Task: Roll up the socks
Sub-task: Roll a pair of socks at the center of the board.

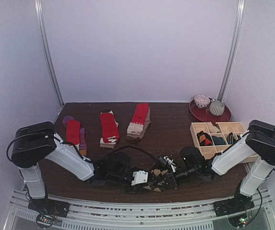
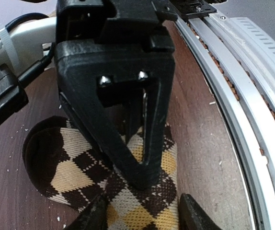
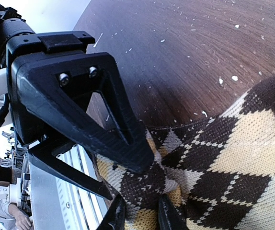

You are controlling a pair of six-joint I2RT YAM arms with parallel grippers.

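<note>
- The right hand point(image 3: 140, 218) is clenched on one argyle sock point(image 3: 233, 158), which lies at the near middle of the surface point(image 1: 176, 124).
- The left hand point(image 2: 144, 213) straddles the same sock; whether it is grasping cannot be told.
- Three red sock pairs point(image 1: 109, 127) lie far left.

No text, label, brand or number is legible in any view.

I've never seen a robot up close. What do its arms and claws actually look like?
Both the left arm and right arm have bulky black joint housings, white forearm shells and thin black cables looping alongside. The left claw and right claw are matte black plastic; their fingers are hollow triangles, fastened by two silver screws.
</note>
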